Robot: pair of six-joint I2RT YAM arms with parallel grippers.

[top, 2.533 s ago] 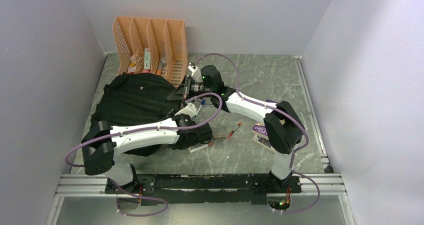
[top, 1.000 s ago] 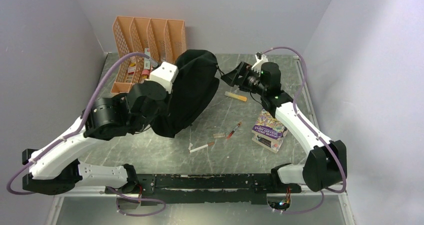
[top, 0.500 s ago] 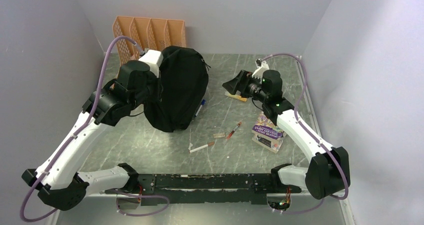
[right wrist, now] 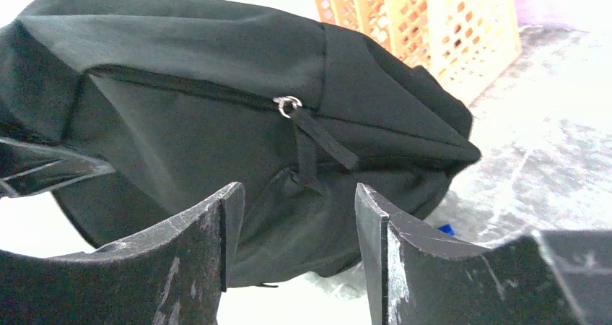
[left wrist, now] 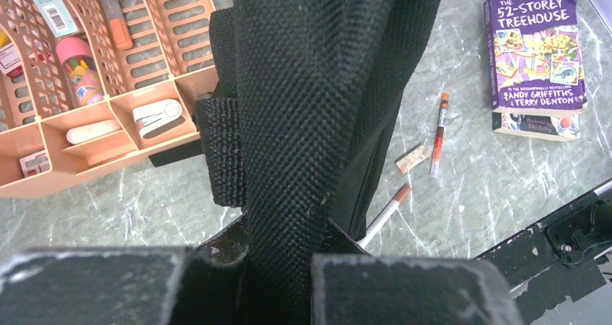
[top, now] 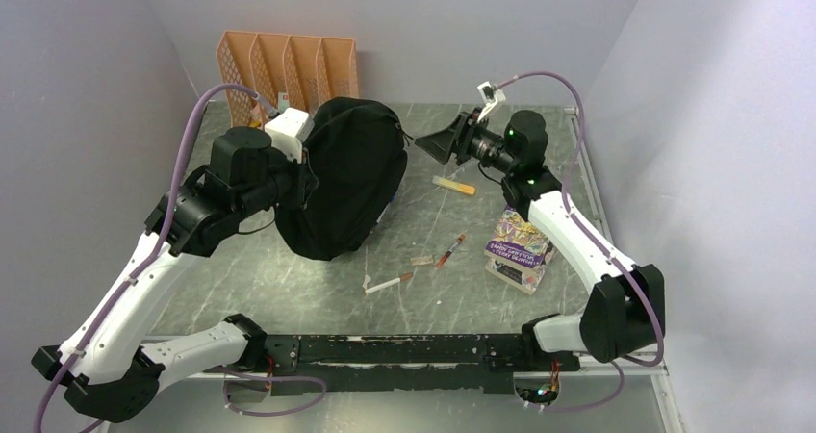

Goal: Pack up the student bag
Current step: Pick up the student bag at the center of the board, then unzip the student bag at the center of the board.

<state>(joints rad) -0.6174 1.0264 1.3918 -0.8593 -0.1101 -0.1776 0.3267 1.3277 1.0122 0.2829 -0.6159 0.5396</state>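
The student bag (top: 348,178) is a big black backpack that hangs upright over the back left of the table. My left gripper (top: 304,179) is shut on its woven black strap (left wrist: 317,123), which runs up between my fingers (left wrist: 281,256). My right gripper (top: 430,142) hovers just right of the bag's upper side, open, with nothing between its fingers. In the right wrist view the bag (right wrist: 216,123) fills the frame beyond that gripper (right wrist: 296,195). Its zipper pull (right wrist: 289,107) sits a little above and ahead of the fingertips.
An orange desk organizer (top: 289,67) with small stationery stands behind the bag. On the table lie a purple book (top: 517,248), a red pen (top: 450,250), a white pen (top: 389,283), a small tan piece (top: 421,259) and a yellow stick (top: 453,185). A blue item (top: 389,200) peeks from under the bag.
The left arm has lifted the bag higher. The right gripper has moved up and right, away from the bag, and its jaws have narrowed somewhat.
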